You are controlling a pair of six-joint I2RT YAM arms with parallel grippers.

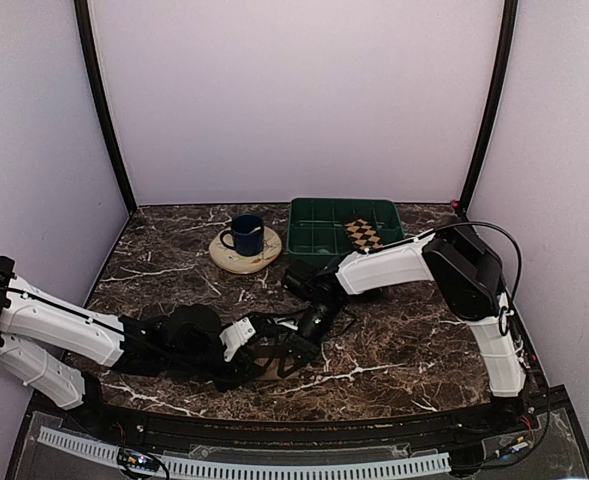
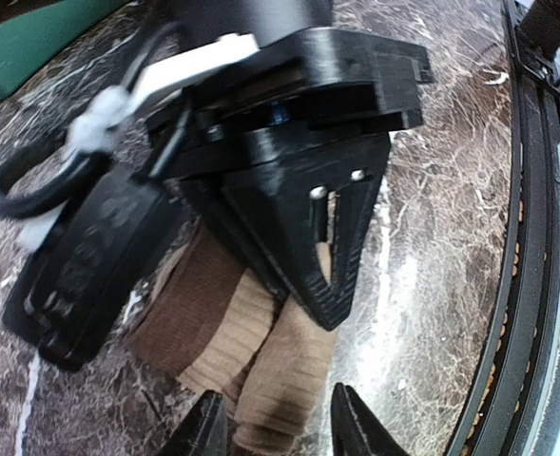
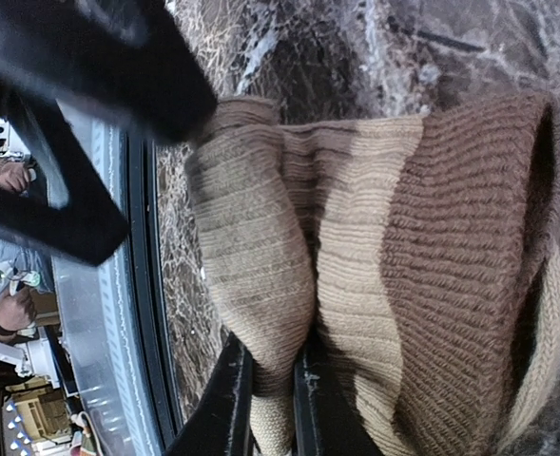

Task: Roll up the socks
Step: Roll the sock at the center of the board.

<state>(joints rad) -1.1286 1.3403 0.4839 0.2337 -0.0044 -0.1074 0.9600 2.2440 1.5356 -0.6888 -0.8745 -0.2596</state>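
The bundle of ribbed tan and brown knitted socks (image 2: pixel 241 332) lies on the dark marbled counter (image 1: pixel 404 340) near its front edge, where the two arms meet. The right pincer (image 3: pixel 272 366) is pressed together on a fold of the tan fabric. The left pincer (image 2: pixel 278 429) stands spread, its tips on either side of the bundle's tan end. The bundle's long axis runs straight away from that pincer, so the left one seems placed to close next.

Mug (image 1: pixel 244 235) on round wooden disc (image 1: pixel 236 262), back of table (image 1: pixel 404 340), just left of tray (image 1: pixel 344 202). Argyle sock (image 1: pixel 364 234) in tray, right part. Ribbed sock (image 2: pixel 251 351) (image 1: pixel 274 345) on table, front centre, between left gripper at left and right gripper (image 1: pixel 314 320) behind.
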